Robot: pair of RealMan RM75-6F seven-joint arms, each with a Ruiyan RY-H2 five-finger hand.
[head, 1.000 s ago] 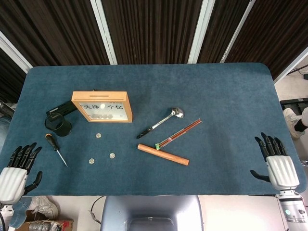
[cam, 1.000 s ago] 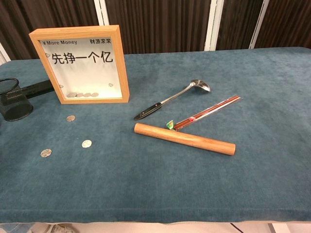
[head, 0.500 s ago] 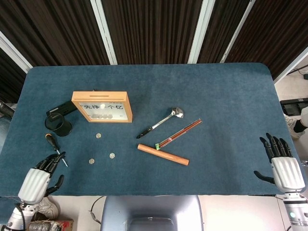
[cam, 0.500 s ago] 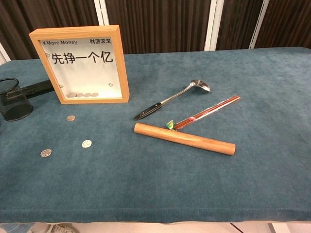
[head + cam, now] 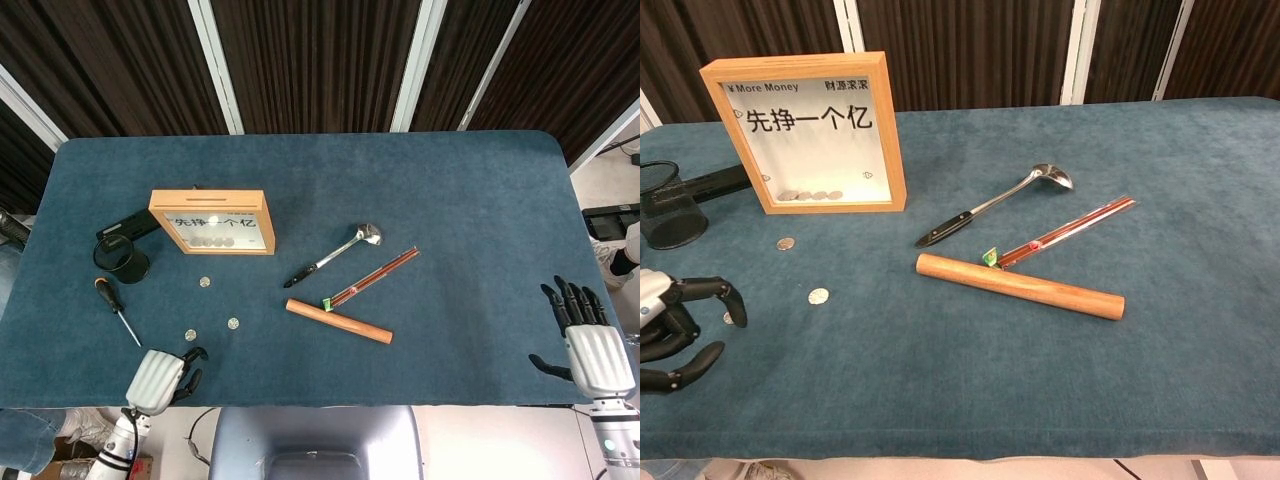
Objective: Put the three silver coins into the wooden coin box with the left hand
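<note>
Several coins lie inside the wooden coin box (image 5: 810,130); left hand (image 5: 675,325) fingers curled, empty.

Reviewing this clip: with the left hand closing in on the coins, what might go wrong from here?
1. The coins lie flat on the cloth, so the left hand's fingers may slide one away instead of lifting it.
2. The screwdriver lies close beside the nearest coin; the hand might knock it.
3. The wooden coin box stands upright and could tip if bumped.
</note>
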